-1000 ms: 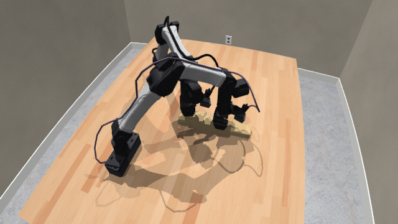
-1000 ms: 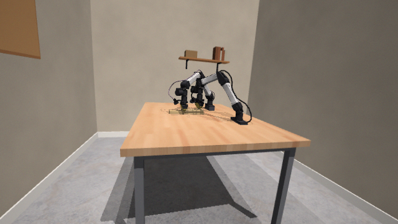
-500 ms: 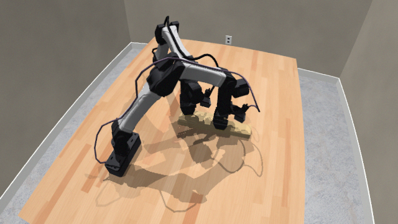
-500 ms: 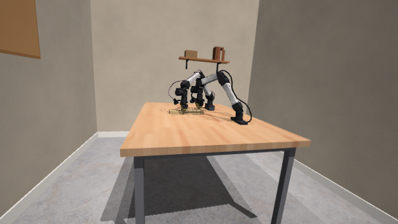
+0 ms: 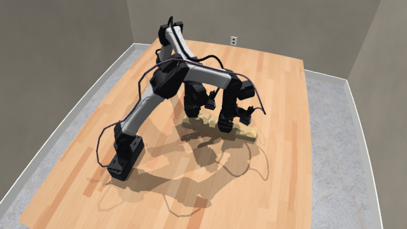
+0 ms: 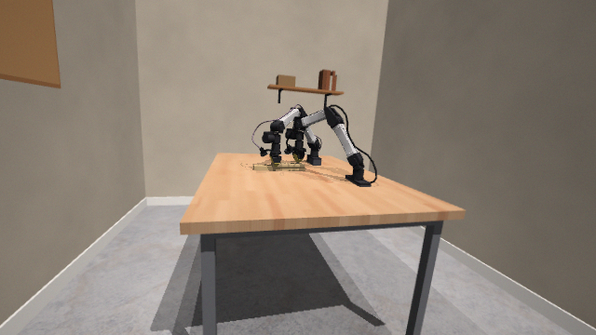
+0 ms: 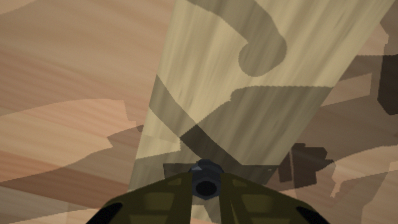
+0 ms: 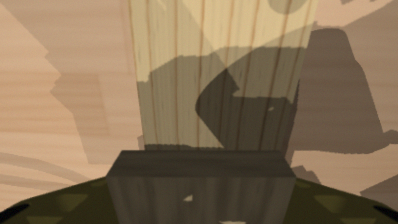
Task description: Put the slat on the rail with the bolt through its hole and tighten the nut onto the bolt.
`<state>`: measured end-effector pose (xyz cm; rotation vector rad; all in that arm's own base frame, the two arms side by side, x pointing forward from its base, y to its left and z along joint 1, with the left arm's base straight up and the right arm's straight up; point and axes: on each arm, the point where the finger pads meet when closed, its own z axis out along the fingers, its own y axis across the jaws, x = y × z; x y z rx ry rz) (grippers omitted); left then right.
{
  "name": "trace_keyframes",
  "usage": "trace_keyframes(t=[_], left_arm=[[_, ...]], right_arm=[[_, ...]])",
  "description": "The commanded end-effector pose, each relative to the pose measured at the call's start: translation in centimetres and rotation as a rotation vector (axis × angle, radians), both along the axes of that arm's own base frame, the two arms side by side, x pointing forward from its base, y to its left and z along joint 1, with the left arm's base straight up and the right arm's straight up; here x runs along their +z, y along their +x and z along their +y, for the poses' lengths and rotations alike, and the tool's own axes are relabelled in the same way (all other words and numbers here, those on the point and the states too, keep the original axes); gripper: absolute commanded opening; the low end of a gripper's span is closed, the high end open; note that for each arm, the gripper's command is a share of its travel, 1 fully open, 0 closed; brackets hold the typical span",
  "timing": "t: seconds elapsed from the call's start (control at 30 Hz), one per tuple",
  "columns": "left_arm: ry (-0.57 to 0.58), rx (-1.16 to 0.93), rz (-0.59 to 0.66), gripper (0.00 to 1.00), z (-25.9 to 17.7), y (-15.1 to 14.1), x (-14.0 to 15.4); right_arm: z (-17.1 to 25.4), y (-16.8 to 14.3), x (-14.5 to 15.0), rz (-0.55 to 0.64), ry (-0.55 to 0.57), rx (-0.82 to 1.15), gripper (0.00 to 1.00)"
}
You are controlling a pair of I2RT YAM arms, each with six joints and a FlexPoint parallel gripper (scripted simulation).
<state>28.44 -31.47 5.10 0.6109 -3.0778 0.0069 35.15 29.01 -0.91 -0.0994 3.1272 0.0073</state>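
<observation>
Well, left to right across the top view, two arms reach over one table [image 5: 165, 203] [image 6: 321, 205]. First comes the left gripper [image 5: 192, 115] [image 6: 299, 159] [image 7: 205, 181], low over one pale plank [image 5: 248, 133] [image 6: 261, 167] [image 7: 215, 50] [image 8: 165, 40], near its left end. Its fingers are nearly closed, with one dark nut [image 7: 206, 175] between them; whether the bolt is in the nut's opening, I cannot tell.

Next is the right gripper [image 5: 225, 130] [image 6: 276, 163] [image 8: 200, 182], farther along the plank, its two fingers set wide and gripping one shaded wooden block [image 8: 201, 200]. The plank runs out beyond both grippers; which piece is the slat and which the rail, I cannot tell, nor whether the slat is clamped.

Both wrists block the overhead view of the work, and shadows cross the plank. One wall outlet [image 5: 233, 41] sits behind, and the exterior view shows one shelf [image 6: 304, 89] with a tan box [image 6: 286, 81] on it
</observation>
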Motion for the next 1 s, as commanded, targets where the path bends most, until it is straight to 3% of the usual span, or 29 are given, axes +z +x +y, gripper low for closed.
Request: trace_keyframes(t=[0.0, 0.33, 0.97], left_arm=[[-0.010, 0.000, -0.011, 0.14, -0.15, 0.20, 0.42], [-0.009, -0.034, -0.011, 0.14, -0.15, 0.19, 0.38], [-0.004, -0.705, -0.013, 0.14, -0.31, 0.30, 0.06]], right_arm=[[0.16, 0.25, 0.54, -0.012, 0.011, -0.003, 0.67], [0.16, 0.25, 0.54, -0.012, 0.011, -0.003, 0.67], [0.16, 0.25, 0.54, -0.012, 0.011, -0.003, 0.67]])
